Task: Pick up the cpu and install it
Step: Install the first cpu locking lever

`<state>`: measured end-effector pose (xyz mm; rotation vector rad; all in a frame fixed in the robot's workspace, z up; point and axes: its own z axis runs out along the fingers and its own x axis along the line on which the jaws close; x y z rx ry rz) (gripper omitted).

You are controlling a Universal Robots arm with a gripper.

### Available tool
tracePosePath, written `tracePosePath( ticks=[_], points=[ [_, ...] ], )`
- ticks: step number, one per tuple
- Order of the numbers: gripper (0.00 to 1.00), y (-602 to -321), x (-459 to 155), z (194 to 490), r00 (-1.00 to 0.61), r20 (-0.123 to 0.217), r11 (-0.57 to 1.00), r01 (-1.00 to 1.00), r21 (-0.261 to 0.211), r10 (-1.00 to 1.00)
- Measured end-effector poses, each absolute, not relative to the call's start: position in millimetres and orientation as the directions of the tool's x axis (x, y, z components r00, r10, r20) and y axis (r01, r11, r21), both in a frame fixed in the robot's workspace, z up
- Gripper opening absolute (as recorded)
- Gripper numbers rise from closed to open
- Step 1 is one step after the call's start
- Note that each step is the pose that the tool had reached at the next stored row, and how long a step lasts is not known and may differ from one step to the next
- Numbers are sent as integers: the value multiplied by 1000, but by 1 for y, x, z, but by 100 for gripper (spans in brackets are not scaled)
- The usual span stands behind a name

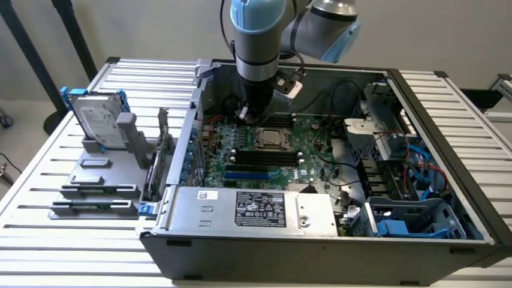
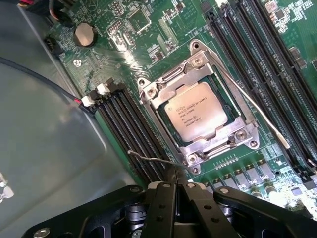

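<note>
1. One cpu [image 2: 197,111], a flat square chip with a silvery-grey metal top, sat in the socket [image 2: 198,106] on the green motherboard [image 2: 163,39]; small dark print ran across its lid but was too fine to read.
2. Socket frame was bright metal with screw heads at the corners; thin wire levers [image 2: 257,106] lay along its sides.
3. Gripper [image 2: 174,181], black, fingers closed together and holding nothing, hung just off the socket's corner, above the board.
4. Long black memory slots [image 2: 126,124] flanked the socket; a round coin cell [image 2: 84,34] sat nearby.
5. In the exterior view, the open grey case [image 1: 448,150] lay on a slatted white table [image 1: 48,180]; a power supply [image 1: 248,210] at 6 o'clock bore a black label, unreadable.
6. At 9 o'clock, outside the case, a silver hard drive [image 1: 95,123] stood upright in blue brackets.
</note>
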<state>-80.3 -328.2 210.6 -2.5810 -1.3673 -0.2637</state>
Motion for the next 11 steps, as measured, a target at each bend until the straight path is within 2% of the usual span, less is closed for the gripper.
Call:
tracePosePath(
  ticks=[11],
  points=[
    [11,-325,-80,205,611,253,-608,787,-100,750]
  ],
)
